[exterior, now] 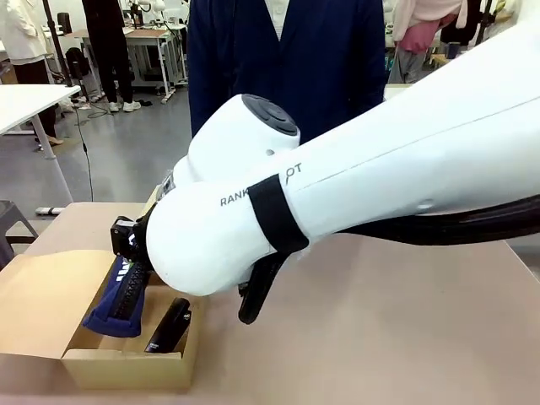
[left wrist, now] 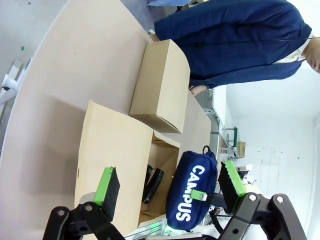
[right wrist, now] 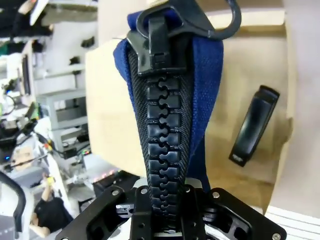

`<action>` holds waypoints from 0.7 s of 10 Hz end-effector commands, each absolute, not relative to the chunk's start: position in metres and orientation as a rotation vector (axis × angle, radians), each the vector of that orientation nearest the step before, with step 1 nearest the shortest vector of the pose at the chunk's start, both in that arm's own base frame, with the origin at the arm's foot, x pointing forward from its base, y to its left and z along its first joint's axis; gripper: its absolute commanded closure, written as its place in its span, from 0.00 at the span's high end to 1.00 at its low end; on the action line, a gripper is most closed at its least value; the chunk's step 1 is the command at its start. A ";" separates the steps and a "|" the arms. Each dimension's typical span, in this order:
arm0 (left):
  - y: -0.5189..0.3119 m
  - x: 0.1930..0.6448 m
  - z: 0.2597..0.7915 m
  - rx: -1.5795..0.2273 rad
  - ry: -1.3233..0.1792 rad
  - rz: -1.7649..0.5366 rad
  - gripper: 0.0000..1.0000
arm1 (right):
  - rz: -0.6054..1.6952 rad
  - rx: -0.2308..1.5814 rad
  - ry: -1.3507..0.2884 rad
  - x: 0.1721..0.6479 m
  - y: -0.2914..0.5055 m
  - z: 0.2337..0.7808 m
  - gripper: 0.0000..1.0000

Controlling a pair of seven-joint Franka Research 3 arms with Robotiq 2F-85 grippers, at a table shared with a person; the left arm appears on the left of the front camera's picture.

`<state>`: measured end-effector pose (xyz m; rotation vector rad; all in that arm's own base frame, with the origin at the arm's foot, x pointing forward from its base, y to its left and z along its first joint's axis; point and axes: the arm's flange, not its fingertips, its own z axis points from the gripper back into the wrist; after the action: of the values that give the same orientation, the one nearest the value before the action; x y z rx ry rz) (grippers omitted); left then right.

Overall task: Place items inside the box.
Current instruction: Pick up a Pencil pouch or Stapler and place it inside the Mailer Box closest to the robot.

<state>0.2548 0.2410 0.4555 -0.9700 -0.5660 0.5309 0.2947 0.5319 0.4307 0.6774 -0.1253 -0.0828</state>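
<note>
Right arm [exterior: 354, 194] holds navy pencil case [exterior: 118, 295] tilted into the box [exterior: 126, 367]

Left gripper [left wrist: 169, 186] gapes wide, empty; right gripper [right wrist: 167, 200] is clamped tight on the case's zip ridge; a black stapler [exterior: 169, 325] lies inside just beside it. Soft and light, the case likely sags, so the stiff zip seems its surest hold.

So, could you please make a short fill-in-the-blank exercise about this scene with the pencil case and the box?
1. The navy pencil case bears the white word ____.
2. The right pincer is shut on its black ____.
3. The black stapler lies ____ the cardboard box.
4. The left pincer is ____.
Missing words: CAMPUS; zip; inside; open.
</note>
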 end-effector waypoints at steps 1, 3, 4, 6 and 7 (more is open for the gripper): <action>0.239 0.254 0.454 -0.986 -0.592 0.514 1.00 | -0.100 0.627 -0.122 0.305 0.581 0.442 0.07; 0.239 0.254 0.454 -0.986 -0.592 0.514 1.00 | -0.113 0.591 -0.112 0.316 0.587 0.427 0.07; 0.239 0.254 0.454 -0.986 -0.592 0.514 1.00 | -0.118 0.566 -0.090 0.319 0.590 0.418 0.07; 0.239 0.254 0.454 -0.986 -0.592 0.514 1.00 | -0.105 0.546 -0.051 0.318 0.594 0.406 0.07; 0.239 0.254 0.454 -0.986 -0.592 0.514 1.00 | -0.112 0.532 -0.040 0.319 0.594 0.401 0.07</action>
<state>0.2548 0.2410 0.4556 -0.9699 -0.5662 0.5306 0.3170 0.5823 0.3939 0.5531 -0.0398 -0.0747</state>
